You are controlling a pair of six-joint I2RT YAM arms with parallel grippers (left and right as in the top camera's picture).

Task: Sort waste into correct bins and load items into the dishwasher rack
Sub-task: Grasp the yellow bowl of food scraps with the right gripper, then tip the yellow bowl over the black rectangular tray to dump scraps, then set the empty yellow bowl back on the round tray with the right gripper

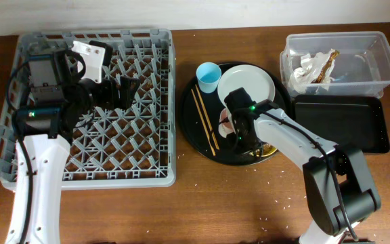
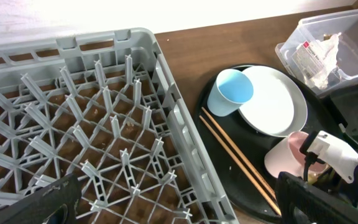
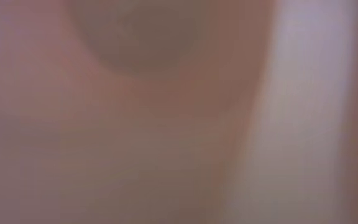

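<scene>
The grey dishwasher rack (image 1: 151, 173) stands at the left and holds no items. My left gripper (image 1: 124, 91) hovers over it, open and empty; its wrist view (image 2: 176, 205) looks across the rack (image 2: 166, 106). On a round black tray lie a light-blue cup (image 1: 208, 76), a white plate (image 1: 248, 85) and two chopsticks (image 1: 205, 122). My right gripper (image 1: 239, 132) is down at the pink cup (image 1: 225, 122), also seen in the left wrist view (image 2: 288, 152); its own view is a pink blur. A sliver of the yellow bowl (image 1: 263, 150) shows under the right arm.
The clear tub (image 1: 371, 47) at the back right holds white napkins (image 1: 308, 68) and a brown wrapper (image 1: 327, 62). The shallow black rectangular tray (image 1: 344, 122) lies in front of it. Pale crumbs dot the wooden table near the front edge.
</scene>
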